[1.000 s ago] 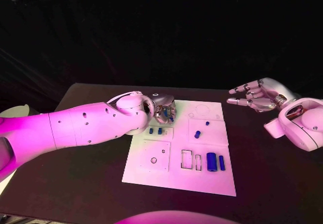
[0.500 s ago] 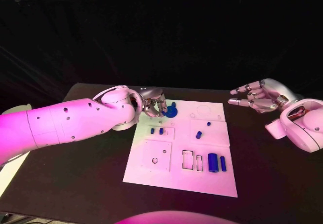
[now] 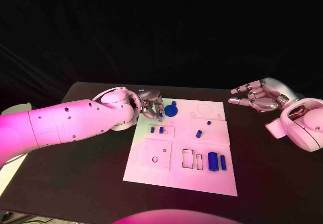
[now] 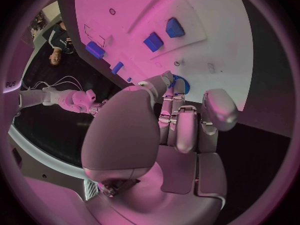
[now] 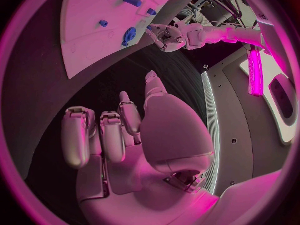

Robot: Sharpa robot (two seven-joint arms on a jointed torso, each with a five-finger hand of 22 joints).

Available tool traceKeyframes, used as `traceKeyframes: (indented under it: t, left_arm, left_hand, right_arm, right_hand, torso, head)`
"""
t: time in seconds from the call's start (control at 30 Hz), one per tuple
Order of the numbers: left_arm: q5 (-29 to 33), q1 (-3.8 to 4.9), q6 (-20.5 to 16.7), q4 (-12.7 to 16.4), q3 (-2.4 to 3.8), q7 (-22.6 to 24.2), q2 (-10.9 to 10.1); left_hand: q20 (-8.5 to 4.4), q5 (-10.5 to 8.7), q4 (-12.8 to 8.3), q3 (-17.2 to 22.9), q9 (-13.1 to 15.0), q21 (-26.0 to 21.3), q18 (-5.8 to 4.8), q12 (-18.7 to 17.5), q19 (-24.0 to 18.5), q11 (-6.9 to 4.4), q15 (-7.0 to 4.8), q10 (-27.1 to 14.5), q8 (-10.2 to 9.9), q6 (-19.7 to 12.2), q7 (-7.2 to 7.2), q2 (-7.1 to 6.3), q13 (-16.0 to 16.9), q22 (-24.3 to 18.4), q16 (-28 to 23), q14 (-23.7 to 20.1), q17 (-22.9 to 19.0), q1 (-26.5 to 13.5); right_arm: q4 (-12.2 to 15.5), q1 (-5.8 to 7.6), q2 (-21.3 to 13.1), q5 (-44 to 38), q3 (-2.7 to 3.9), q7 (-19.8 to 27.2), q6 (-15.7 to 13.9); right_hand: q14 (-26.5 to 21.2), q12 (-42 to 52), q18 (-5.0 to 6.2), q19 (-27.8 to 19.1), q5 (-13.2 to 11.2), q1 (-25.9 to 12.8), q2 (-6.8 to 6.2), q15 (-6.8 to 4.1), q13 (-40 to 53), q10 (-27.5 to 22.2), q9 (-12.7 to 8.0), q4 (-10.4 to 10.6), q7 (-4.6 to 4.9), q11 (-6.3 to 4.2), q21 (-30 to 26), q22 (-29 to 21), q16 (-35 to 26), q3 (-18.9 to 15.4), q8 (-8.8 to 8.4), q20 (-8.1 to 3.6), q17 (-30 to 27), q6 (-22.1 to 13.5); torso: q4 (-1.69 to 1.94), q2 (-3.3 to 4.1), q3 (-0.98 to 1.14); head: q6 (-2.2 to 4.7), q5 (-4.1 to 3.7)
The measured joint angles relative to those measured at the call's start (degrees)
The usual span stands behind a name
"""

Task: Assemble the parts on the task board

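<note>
At board's far edge, L hand (image 3: 152,108) by disc (image 3: 172,110)

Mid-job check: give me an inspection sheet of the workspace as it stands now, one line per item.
Surface: black table, matte, bare around the board.
Job's things: white rectangular task board lies flat at the centre; round blue disc part sits at its far left corner, beside the left hand's fingers; small blue pegs stand in the upper left panel; blue cylinder and thin blue bar lie in the near right area.
Clutter: nothing seen.
Hands: left hand is at the disc, whether it holds the disc cannot be told; right hand hovers off the board's right, fingers apart, empty.
Cables: thin white ones loop near the right arm.
Surroundings: dark backdrop.
</note>
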Motion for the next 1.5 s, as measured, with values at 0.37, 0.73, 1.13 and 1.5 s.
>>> traceKeyframes:
  t: [0.37,0.73,1.13,1.5]
  left_arm:
    - [0.2,-0.24,1.3,-0.6,-0.31,-0.2,0.2]
    - [0.3,-0.33,2.2,-1.5,-0.55,-0.4,0.7]
    - [0.2,-0.38,2.8,-2.0,-0.59,-0.5,1.3]
    - [0.1,-0.50,3.6,-2.1,-0.67,-0.7,1.5]
  left_hand:
    - [0.00,0.00,0.0,0.0,0.0,0.0,0.00,-0.2,0.0,-0.01,0.00,0.0,0.0,0.0,0.00,-0.12,0.0,0.0,0.0,0.0,0.0,-0.1]
    - [0.00,0.00,0.0,0.0,0.0,0.0,0.00,-0.2,0.0,0.00,0.00,0.0,0.0,0.0,0.00,-0.12,0.0,0.0,0.0,0.0,0.0,-0.1]
    - [0.00,0.00,-0.1,0.1,0.0,0.0,0.00,-0.2,0.0,0.00,0.00,0.0,0.0,0.0,0.02,-0.10,0.0,0.0,0.0,0.0,0.0,-0.1]
    - [0.00,0.00,-0.1,0.1,-0.1,0.0,0.00,-0.4,0.0,-0.19,0.00,0.2,0.0,0.4,0.01,-0.12,0.1,0.0,0.0,0.0,-0.1,-0.6]
  right_arm:
    - [0.0,-0.03,0.1,0.0,0.00,0.0,0.0]
    - [0.0,-0.05,0.1,0.0,0.00,0.0,0.0]
    - [0.0,-0.06,0.1,0.0,0.00,0.1,0.0]
    - [0.0,-0.06,0.1,0.0,0.00,0.1,0.0]
  right_hand:
    - [0.0,0.0,0.00,0.0,0.0,0.0,0.00,0.00,0.0,0.0,0.0,0.0,0.00,0.00,0.0,0.0,0.0,0.0,0.00,0.00,0.0,0.0]
    - [0.0,0.0,0.00,0.0,0.0,0.0,0.00,0.00,0.0,0.0,0.0,0.0,0.00,0.00,0.0,0.0,0.0,0.0,0.00,0.00,0.0,0.0]
    - [0.0,0.0,0.00,0.0,0.0,0.0,0.00,0.00,0.0,0.0,0.0,0.0,0.00,0.00,0.0,0.0,0.0,0.0,0.00,0.00,0.0,0.0]
    - [0.0,0.0,0.00,0.0,0.0,0.0,0.00,0.00,0.0,0.0,0.0,0.0,0.00,0.00,0.0,0.0,0.0,0.0,0.00,0.00,0.0,0.0]
  torso:
    - [0.04,-0.01,0.02]
    - [-0.01,-0.01,0.03]
    - [0.00,-0.02,0.03]
    - [0.00,-0.02,0.03]
  head:
    - [-0.12,0.05]
    - [-0.20,0.19]
    - [-0.30,0.35]
    - [-0.42,0.28]
